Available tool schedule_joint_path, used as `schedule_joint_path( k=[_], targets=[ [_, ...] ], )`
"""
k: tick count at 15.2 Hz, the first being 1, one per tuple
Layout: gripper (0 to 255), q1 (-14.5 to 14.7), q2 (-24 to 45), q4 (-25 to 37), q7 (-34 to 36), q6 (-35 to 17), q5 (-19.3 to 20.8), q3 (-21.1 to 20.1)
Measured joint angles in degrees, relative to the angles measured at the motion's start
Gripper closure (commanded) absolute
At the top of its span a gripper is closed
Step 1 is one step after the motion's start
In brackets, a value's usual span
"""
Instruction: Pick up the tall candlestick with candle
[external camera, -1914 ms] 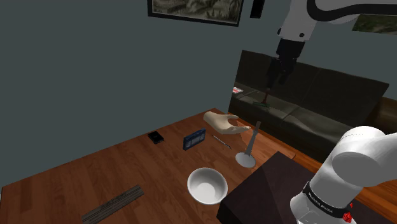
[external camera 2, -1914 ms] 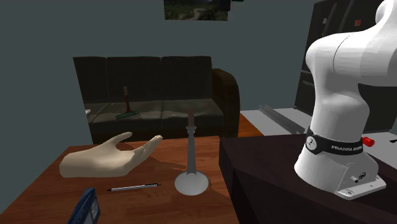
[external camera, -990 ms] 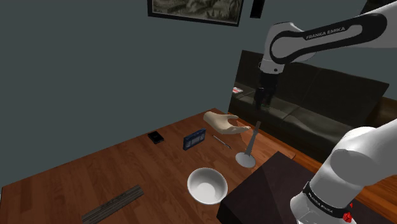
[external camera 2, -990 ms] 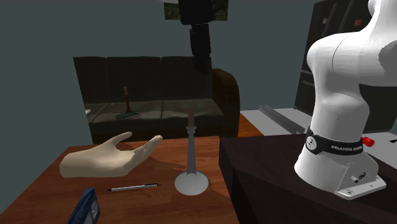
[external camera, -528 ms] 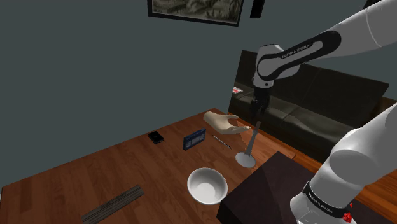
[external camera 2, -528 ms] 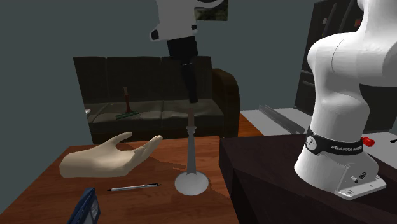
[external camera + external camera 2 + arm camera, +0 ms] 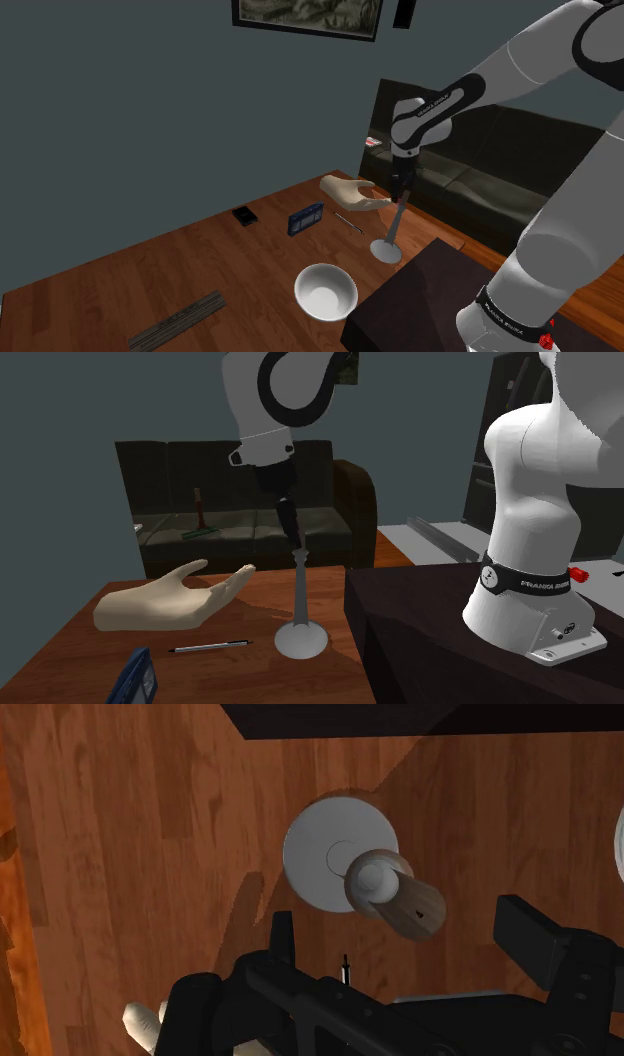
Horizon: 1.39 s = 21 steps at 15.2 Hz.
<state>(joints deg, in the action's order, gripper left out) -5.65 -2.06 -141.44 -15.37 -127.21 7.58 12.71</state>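
Shoulder view: the gripper (image 7: 398, 200) has dropped since half a second ago and now sits right at the top of the candlestick (image 7: 391, 235), which stands upright on the wooden table (image 7: 200, 270). This angle adds a white bowl (image 7: 326, 290) near the candlestick, just bare white inside.

Second exterior view: a pale hand model (image 7: 170, 597) lies beside the candlestick, with a pen (image 7: 210, 646) near its base.

Wrist view: looking down the candlestick, the fingers (image 7: 282, 939) are spread wide, with the candle between them, untouched.
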Motion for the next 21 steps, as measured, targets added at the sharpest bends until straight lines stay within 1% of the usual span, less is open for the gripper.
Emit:
schedule_joint_path(
  k=[6,7,17,21],
  targets=[
    [0,-0.1,4.2,-0.7,-0.2,-4.8,-0.6,0.1],
    [255,-0.1,4.4,-0.8,-0.2,-5.1,-0.6,0.1],
    [255,-0.1,4.7,-0.9,-0.2,-5.5,-0.7,0.1],
    [255,0.0,2.6,-0.4,0.0,-2.9,-0.4,0.0]
  ],
)
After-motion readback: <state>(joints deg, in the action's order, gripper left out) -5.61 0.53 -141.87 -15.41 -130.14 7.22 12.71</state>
